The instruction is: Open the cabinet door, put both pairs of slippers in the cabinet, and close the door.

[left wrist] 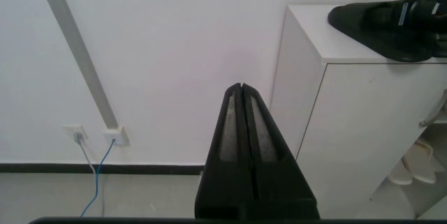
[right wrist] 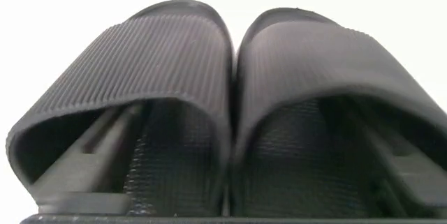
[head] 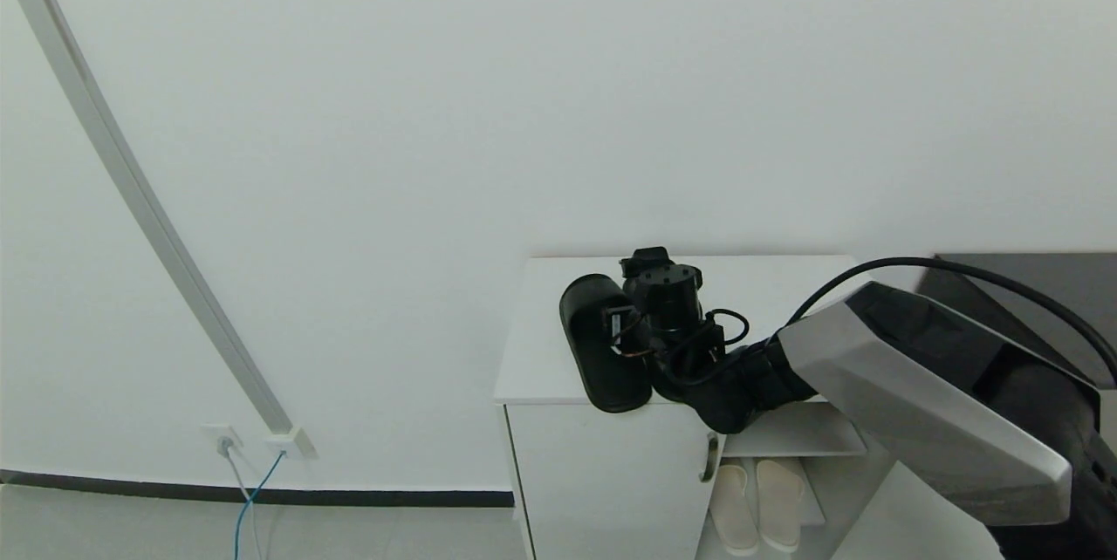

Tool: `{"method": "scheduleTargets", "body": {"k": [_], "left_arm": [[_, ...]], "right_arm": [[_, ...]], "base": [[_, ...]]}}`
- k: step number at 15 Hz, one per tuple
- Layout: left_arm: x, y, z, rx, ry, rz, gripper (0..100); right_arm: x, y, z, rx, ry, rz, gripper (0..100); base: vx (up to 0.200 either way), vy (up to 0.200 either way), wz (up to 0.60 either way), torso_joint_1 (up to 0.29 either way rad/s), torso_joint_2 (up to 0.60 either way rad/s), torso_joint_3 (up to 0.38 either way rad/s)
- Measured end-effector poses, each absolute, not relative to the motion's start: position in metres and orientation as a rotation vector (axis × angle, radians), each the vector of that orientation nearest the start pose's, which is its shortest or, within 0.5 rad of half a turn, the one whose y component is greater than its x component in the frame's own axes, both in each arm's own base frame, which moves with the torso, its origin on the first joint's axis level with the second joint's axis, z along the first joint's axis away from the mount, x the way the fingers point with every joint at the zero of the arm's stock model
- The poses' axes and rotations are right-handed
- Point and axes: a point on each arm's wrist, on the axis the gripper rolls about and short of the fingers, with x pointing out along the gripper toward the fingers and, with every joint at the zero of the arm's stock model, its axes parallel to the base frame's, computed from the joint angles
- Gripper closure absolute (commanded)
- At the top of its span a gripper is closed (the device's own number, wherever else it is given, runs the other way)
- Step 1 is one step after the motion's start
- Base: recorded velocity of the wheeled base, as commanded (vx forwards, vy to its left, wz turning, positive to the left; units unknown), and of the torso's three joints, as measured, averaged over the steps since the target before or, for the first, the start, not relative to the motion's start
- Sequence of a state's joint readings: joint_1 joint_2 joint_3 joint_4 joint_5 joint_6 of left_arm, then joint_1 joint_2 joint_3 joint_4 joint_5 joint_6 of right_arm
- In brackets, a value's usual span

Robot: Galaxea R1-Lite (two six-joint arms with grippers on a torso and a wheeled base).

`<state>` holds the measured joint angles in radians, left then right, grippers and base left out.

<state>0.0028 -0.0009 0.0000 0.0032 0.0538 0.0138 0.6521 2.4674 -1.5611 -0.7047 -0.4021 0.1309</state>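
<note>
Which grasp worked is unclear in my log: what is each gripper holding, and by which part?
The right gripper is still closing on the black slippers, one finger tucked under each strap. The left gripper is shut on nothing.

One slipper pair [head: 602,342] hangs over the cabinet [head: 611,473] top, another pair [head: 757,508] inside.
</note>
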Motion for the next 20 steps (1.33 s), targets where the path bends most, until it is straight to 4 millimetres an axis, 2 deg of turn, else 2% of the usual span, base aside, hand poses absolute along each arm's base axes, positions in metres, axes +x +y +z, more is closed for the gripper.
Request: {"method": "scheduleTargets", "body": {"k": [7,10,13,20], "left_arm": [[-0.023,0.001,0.075,0.012,0.003,0.056,100],[-0.023,0.001,0.075,0.012,0.003,0.057,100],[-0.023,0.001,0.075,0.012,0.003,0.056,100],[-0.023,0.001,0.075,0.014,0.003,0.054,100]], "right_arm": [[0.403,0.295,0.074,0.026,0.187,0.235,100],[0.391,0.285,0.093,0.028,0.185,0.248,100],[0.359,0.263,0.126,0.031,0.194,0.305,100],[0.248,0.205,0.193,0.049,0.18,0.493,100]], "base": [[0.0,0.0,0.0,0.0,0.0,0.0],[0.0,0.0,0.0,0.0,0.0,0.0],[0.0,0.0,0.0,0.0,0.0,0.0],[0.0,0.0,0.0,0.0,0.0,0.0]]}}
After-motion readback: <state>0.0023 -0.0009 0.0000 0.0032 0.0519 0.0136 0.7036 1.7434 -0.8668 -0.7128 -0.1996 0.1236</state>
